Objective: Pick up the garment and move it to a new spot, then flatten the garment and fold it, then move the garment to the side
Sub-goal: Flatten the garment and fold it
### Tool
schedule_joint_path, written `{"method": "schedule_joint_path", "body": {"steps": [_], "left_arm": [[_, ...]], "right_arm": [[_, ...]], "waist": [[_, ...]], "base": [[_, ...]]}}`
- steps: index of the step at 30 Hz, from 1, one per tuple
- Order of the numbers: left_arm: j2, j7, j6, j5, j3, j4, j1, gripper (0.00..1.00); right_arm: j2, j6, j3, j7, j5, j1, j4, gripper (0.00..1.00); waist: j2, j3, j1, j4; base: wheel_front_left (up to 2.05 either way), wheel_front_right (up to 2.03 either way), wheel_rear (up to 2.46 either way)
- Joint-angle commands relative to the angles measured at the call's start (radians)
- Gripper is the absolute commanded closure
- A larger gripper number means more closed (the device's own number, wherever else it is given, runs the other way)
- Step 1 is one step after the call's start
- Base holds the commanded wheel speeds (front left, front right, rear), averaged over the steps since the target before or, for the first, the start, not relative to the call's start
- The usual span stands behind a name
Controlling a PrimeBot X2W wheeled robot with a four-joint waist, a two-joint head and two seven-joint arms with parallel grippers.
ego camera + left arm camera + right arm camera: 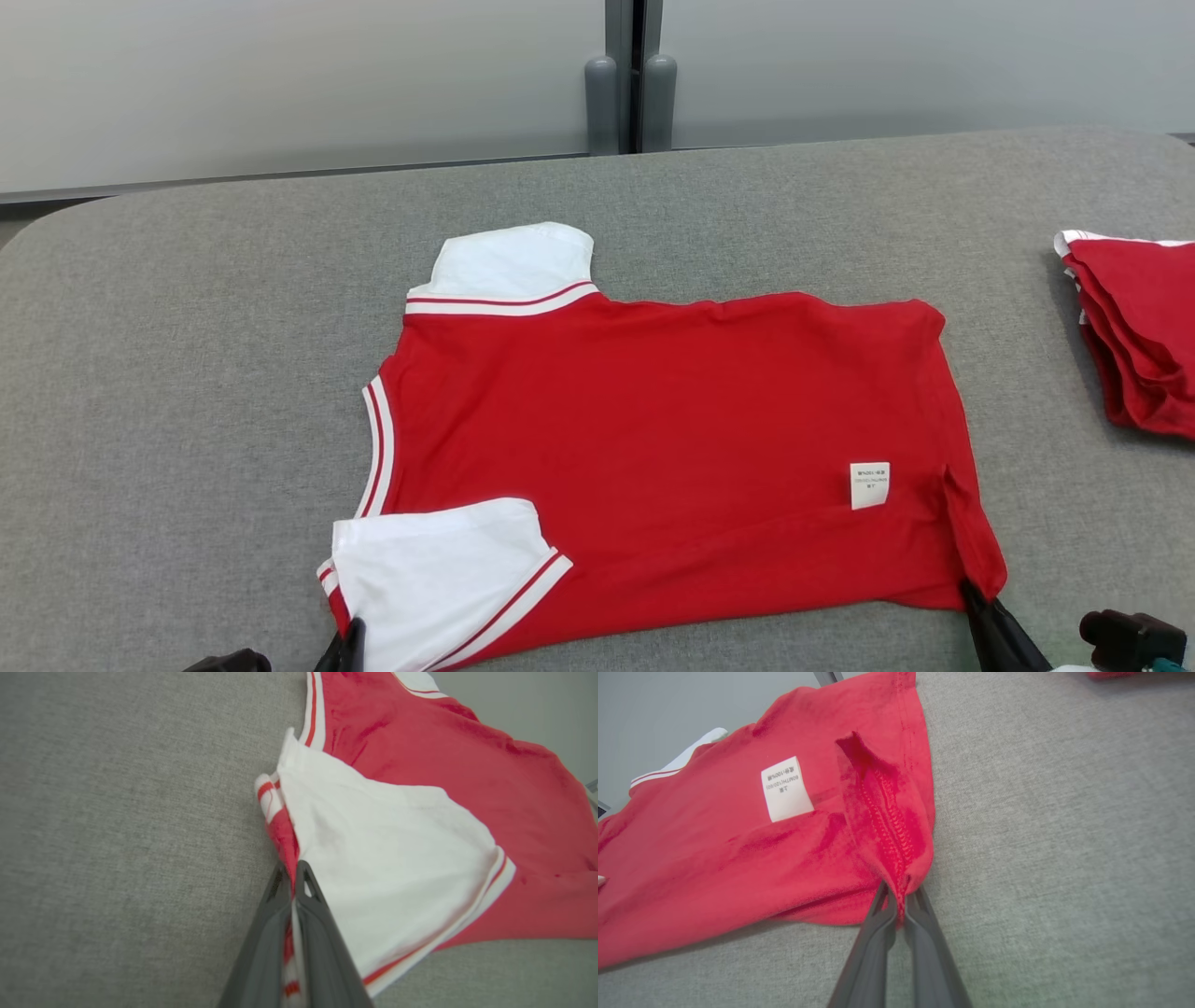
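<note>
Red cloth with white sleeves, the garment [672, 448] lies spread flat near the middle of the grey fabric-covered table [187, 373], its sleeves toward the robot's left and its hem toward the right. The near white sleeve [439, 579] is folded over onto the red body, and the far sleeve [513, 266] points toward the table's back edge. A small white label [869, 485] sits near the hem. The left gripper [292, 872] has its two dark fingers pressed together on the near shoulder edge, with plain red cloth and the white sleeve's edge pinched between them. The right gripper [899, 893] is clamped on the near hem corner, where a ridge of seam rises from its tips. A stack of folded red garments [1134, 345] rests well apart at the table's right edge.
</note>
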Motion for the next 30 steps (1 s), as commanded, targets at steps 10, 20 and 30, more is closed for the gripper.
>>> {"method": "schedule_joint_path", "body": {"steps": [10, 20, 30], "left_arm": [[-0.001, -0.163, 0.053, 0.077, 0.017, -0.049, -0.069, 0.0], [0.034, -0.249, 0.098, 0.209, -0.002, -0.157, -0.138, 0.0], [0.042, -0.23, 0.116, 0.23, -0.02, -0.159, -0.148, 0.0]], "right_arm": [[0.0, 0.0, -0.071, -0.037, -0.1, -0.016, -0.175, 0.0], [0.02, 0.0, -0.141, 0.049, -0.237, -0.005, -0.451, 0.0], [0.059, 0.0, -0.171, 0.112, -0.28, 0.039, -0.535, 0.0]], "waist": [[0.0, -0.015, 0.0, 0.002], [0.0, -0.033, 0.0, 0.004], [0.0, -0.038, 0.0, 0.009]], "base": [[0.0, 0.0, 0.0], [0.0, 0.0, 0.0], [0.0, 0.0, 0.0]]}}
